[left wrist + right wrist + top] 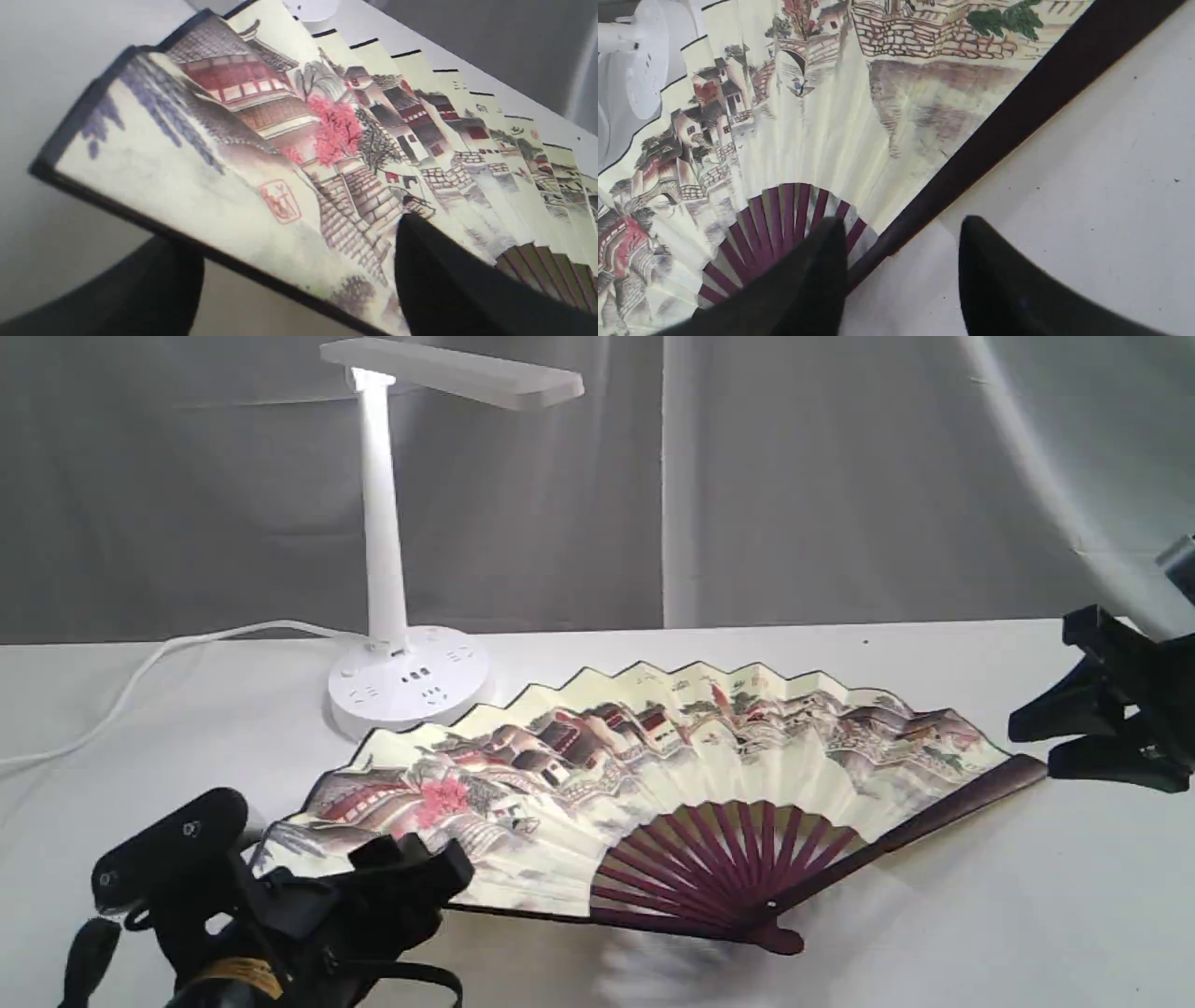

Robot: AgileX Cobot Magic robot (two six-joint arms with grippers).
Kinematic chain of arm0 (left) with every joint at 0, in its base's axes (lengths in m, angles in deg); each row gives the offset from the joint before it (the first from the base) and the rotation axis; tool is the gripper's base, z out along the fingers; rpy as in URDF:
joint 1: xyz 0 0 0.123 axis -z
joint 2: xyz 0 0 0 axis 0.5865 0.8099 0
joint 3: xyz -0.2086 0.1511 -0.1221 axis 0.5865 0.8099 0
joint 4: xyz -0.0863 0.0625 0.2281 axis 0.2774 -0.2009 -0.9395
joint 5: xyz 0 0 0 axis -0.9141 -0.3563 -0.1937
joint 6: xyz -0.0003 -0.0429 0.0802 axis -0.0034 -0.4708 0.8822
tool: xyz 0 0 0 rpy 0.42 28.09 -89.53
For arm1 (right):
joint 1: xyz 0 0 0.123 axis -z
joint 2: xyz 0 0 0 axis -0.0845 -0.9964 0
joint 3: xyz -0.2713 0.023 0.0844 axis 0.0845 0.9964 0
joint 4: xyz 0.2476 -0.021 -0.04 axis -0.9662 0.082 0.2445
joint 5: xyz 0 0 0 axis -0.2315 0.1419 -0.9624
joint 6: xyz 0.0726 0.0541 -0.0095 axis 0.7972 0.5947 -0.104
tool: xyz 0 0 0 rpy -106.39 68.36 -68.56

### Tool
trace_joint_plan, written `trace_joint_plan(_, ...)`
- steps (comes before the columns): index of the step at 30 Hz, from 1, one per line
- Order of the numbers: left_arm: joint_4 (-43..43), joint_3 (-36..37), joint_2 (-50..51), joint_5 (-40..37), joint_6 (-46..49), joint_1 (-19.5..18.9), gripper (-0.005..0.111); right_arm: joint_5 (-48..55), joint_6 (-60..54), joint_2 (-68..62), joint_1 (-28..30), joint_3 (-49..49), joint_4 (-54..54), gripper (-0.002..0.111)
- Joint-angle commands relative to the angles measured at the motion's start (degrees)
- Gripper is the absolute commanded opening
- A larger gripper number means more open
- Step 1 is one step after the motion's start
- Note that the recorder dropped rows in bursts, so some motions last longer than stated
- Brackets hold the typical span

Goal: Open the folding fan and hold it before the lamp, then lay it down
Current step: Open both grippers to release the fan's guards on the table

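Observation:
The folding fan (709, 756) is spread wide open with its left end raised above the white table (934, 915), painted side up, with its maroon ribs (780, 224) meeting at the pivot near the front. The lamp (385, 523) stands upright just behind the fan's left half, and its round base (640, 60) sits next to the paper edge. My left gripper (411, 863) is open at the fan's left end, with its jaws either side of the dark guard edge (154, 228). My right gripper (1032, 747) is open and hovers off the tip of the right guard (1017, 112), holding nothing.
The lamp's white cord (140, 672) trails left across the table. A grey curtain (794, 476) hangs close behind the table's back edge. Bare tablecloth lies in front of the fan and to its right.

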Motion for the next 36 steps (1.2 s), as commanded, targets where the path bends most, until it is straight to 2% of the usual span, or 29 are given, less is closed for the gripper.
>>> trace_joint_plan(1, 3.1, 0.1, -2.7, -1.9, 7.5, -0.1, 0.06, 1.0, -0.9, 1.2, 0.1, 0.0, 0.8, 0.039)
trace_joint_plan(5, 13.1, 0.1, -3.7, -4.4, 17.6, -0.1, 0.06, 2.4, -0.9, 1.2, 0.1, 0.0, 1.9, 0.039)
trace_joint_plan(8, 16.5, 0.1, -3.7, -6.0, 23.1, -0.1, 0.06, 2.8, -0.9, 1.2, 0.1, 0.0, 3.5, 0.039)
trace_joint_plan(17, 16.5, 0.1, -3.8, -10.3, 32.5, -0.1, 0.06, 5.3, -0.9, 1.2, 0.1, 0.0, 4.5, 0.039)
trace_joint_plan(22, 16.0, -0.1, -4.4, -13.8, 41.7, -0.1, 0.06, 7.0, -0.9, 1.2, 0.0, 0.0, 5.1, 0.038)
trace_joint_plan(26, 16.3, -0.1, -5.2, -14.7, 52.0, -0.1, 0.06, 7.6, -0.9, 1.2, -0.7, 0.0, 6.7, 0.031)
trace_joint_plan(31, 19.4, -0.4, -6.5, -13.9, 64.6, -0.1, 0.06, 7.6, -0.9, 1.2, -2.8, 0.0, 9.8, 0.016)
trace_joint_plan(33, 23.5, -0.7, -7.0, -12.9, 69.7, -0.1, 0.057, 7.8, -0.9, 1.2, -3.4, 0.0, 10.1, 0.01)
trace_joint_plan(36, 30.5, -1.7, -7.5, -9.1, 75.3, -0.1, 0.045, 7.9, -0.9, 1.3, -3.6, 0.0, 10.2, 0.0)
